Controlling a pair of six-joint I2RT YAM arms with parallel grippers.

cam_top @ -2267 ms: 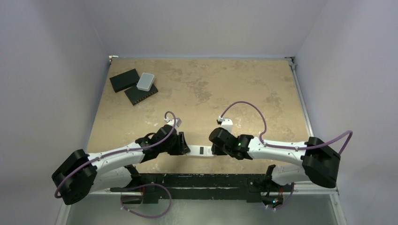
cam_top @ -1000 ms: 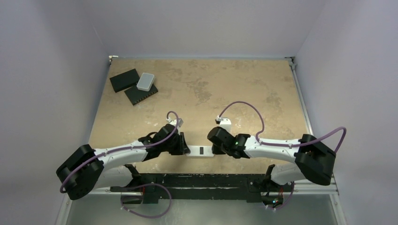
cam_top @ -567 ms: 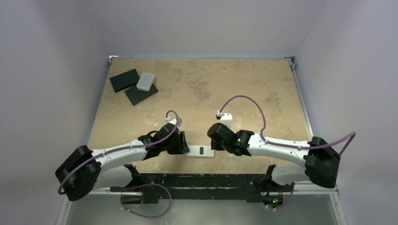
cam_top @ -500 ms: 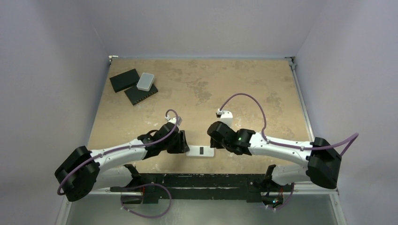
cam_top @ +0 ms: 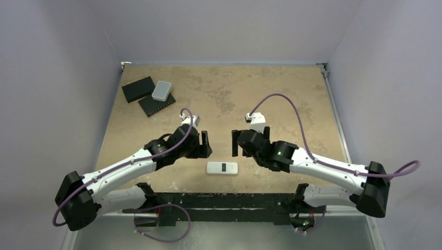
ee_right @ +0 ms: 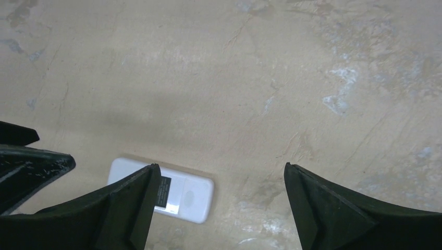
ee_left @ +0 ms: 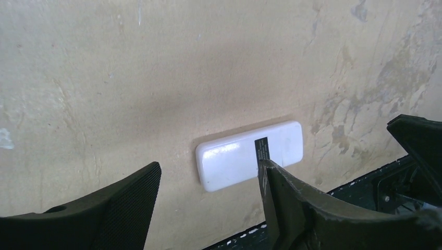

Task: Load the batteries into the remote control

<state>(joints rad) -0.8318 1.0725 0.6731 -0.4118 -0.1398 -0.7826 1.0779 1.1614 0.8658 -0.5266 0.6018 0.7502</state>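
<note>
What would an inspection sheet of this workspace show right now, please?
Surface: tan, mottled tabletop, worn patches.
Job's things: remote control lies flat, back up, near the front edge; batteries: nothing seen.
Clutter: two black slabs in the far left corner, a grey box atop them.
Grippers: left gripper open, right gripper open, both off the remote control.
Cables: purple cables loop above each wrist, none touching the remote control.
Surroundings: plain pale walls on three sides.

print on remote control (ee_left: pixel 229 159) too small to read; right wrist view: right tool finger (ee_right: pixel 125 208) covers part of it.
</note>
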